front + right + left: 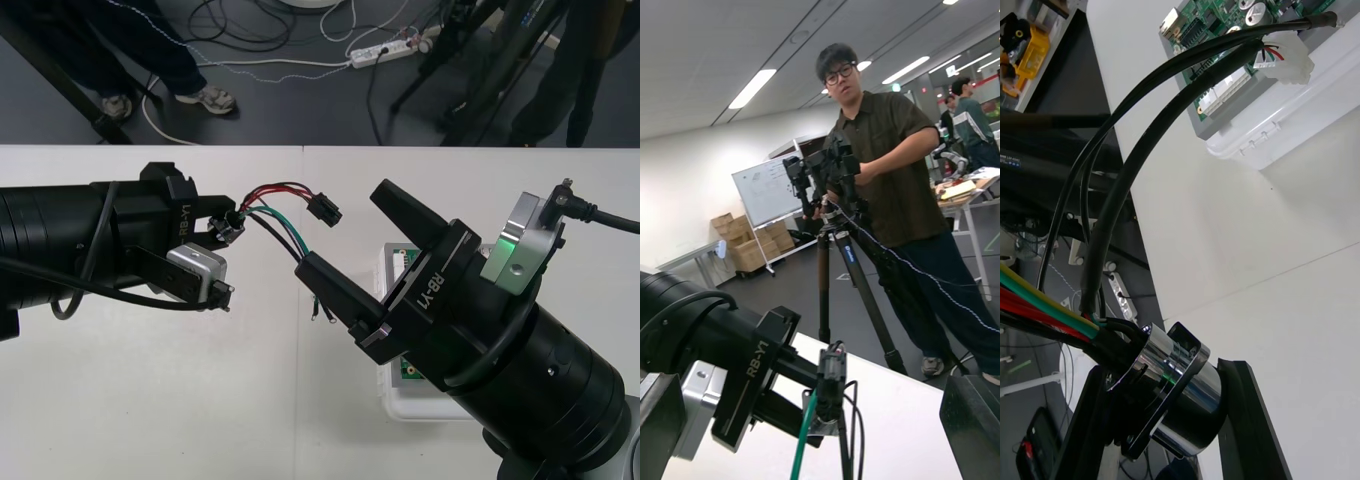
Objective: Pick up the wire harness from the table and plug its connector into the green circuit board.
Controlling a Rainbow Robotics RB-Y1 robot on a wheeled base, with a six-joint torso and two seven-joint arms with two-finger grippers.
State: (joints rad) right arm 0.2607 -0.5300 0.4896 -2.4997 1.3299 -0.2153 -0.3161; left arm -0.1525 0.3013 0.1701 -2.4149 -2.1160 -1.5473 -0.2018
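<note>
The left gripper (222, 242) reached in from its own side and held the wire harness (285, 215) in the air above the surface (150, 400). Its fingers (1247, 424) were closed on the round metal socket (232, 226), which the left wrist view showed clamped between them. From the socket the red, black and green wires ran out toward the middle of the surface. The red ones ended in the small black plug (322, 210), which hung free and touched nothing else.

The right gripper (340, 230) stood just beside the plug with its 2 fingers spread wide and nothing between them. The plug sat near the mouth of that gap, not inside it. Beneath this arm lay the green circuit board (1217, 34) on its white base (415, 405), largely covered in the front view. The plug was not in the board.

The pick-up looked finished, and the step in hand seemed to be a handover of the plug end to the right gripper. The next move would call for those 2 fingers to close squarely on the plug's body rather than on the thin wires. The left gripper would need to leave enough slack. After that the plug would need lining up over its mating header and a straight push.
</note>
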